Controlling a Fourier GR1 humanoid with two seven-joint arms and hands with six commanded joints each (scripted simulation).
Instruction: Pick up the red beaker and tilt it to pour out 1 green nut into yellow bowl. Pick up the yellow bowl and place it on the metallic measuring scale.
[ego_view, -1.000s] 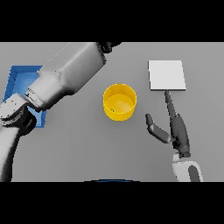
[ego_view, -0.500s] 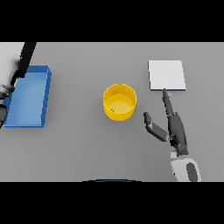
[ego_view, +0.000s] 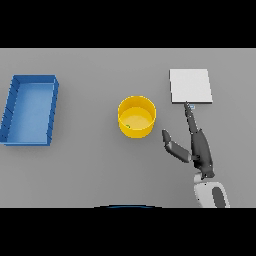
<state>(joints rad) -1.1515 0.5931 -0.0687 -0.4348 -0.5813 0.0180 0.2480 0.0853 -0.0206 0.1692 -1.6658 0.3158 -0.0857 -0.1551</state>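
My right robot hand (ego_view: 199, 149) reaches up from the lower right on its white and grey forearm. Its dark fingers (ego_view: 191, 119) stretch straight ahead, and the thumb (ego_view: 172, 145) splays out to the left. It holds nothing.

Colours on the grey table (ego_view: 90, 170)

Yellow bowl (ego_view: 136, 116) with green speck (ego_view: 128, 126); blue tray (ego_view: 31, 109); pale metallic scale (ego_view: 190, 85); dark hand (ego_view: 197, 147).

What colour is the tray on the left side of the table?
Blue: the tray shows clearly in the head view.
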